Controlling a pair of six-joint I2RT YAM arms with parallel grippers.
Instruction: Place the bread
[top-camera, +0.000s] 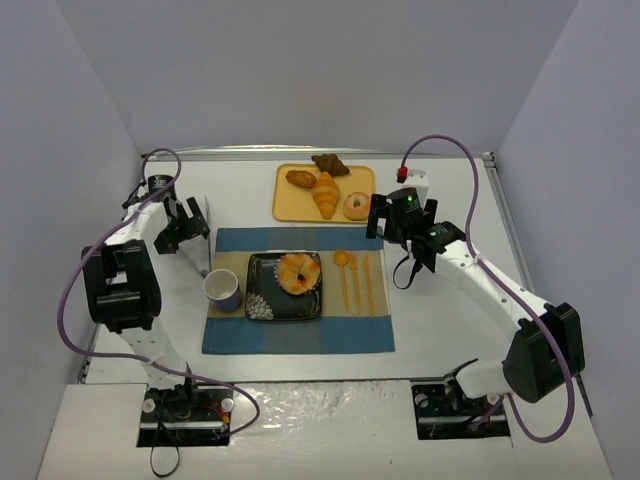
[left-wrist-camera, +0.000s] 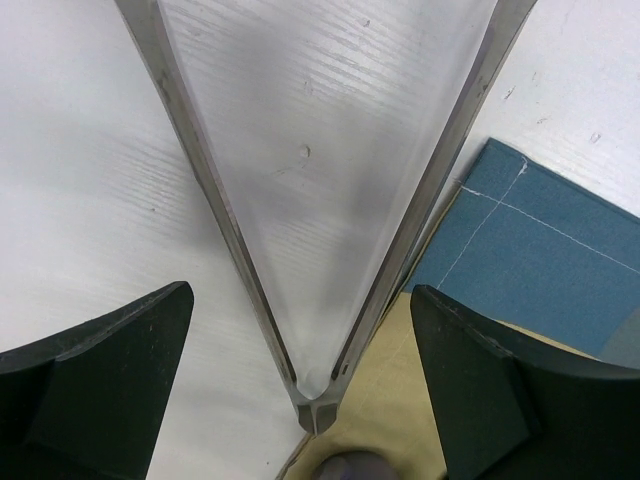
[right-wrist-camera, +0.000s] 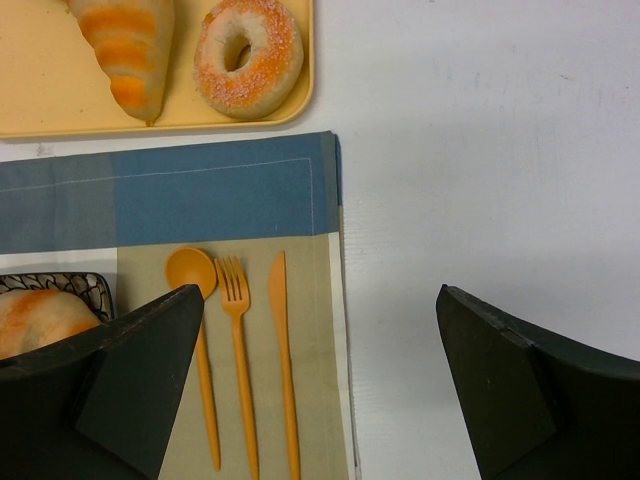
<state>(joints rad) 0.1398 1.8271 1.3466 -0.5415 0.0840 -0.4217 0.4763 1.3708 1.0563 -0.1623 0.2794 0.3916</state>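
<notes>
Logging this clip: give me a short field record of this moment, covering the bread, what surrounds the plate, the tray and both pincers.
bread: on the black plate, on the placemat
beside plate: cup to its left; orange cutlery to its right
tray: behind the placemat, holding croissant, donut, brown pastries
left pincer: open, over a V-shaped tool, likely tongs
right pincer: open, empty, above the placemat's right edge
task status: bread appears placed
</notes>
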